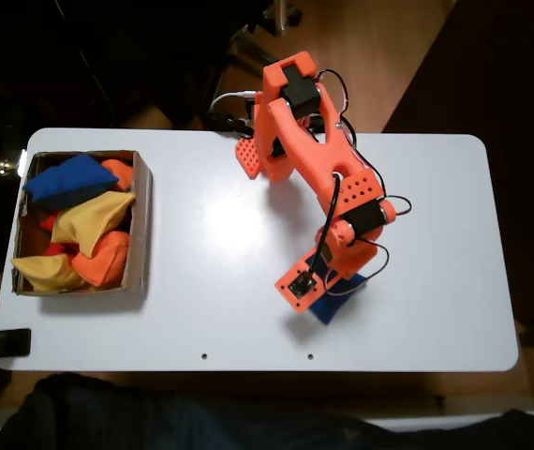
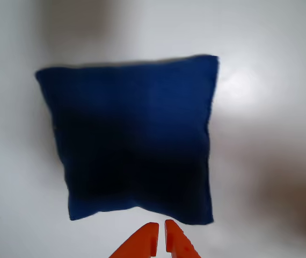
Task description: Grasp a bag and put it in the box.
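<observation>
Here the hand [image 2: 160,231], tips together, hovers just beside the unlabelled bag [image 2: 134,137] on the table [image 1: 229,234].

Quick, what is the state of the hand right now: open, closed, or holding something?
Hand: closed, fingertips almost touching, holding nothing. In the wrist view it hovers just at the near edge of the blue bag, which lies flat on the table.

Orange arm [image 1: 314,159] is folded forward from its base at the far edge of the tabletop [image 1: 417,328], elbow up, wrist bent so the head points straight down in the fixed view. In the wrist view the pincer [image 2: 160,236] pokes in from the bottom edge, both orange fingertips [image 2: 148,239] pressed nearly together (just a thin slit between them), holding nothing.
</observation>
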Robot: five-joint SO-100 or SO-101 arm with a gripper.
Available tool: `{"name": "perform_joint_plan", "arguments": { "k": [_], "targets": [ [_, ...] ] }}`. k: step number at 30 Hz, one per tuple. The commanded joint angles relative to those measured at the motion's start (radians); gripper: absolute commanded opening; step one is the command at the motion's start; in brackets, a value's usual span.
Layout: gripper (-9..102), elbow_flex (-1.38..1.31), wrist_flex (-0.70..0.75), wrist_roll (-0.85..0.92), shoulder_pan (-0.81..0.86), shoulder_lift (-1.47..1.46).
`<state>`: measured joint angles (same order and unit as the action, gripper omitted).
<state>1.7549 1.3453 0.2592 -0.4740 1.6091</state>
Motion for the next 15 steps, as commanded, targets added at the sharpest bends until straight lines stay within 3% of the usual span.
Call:
{"name": "perform_joint_plan", "arguments": {
  "k": [1,15],
  "targets": [
    [1,-0.043,-0.023,0.02,0.02,-0.002],
    [5,-0.058,-0.043,0.149,0.066,-0.029]
  ]
}}
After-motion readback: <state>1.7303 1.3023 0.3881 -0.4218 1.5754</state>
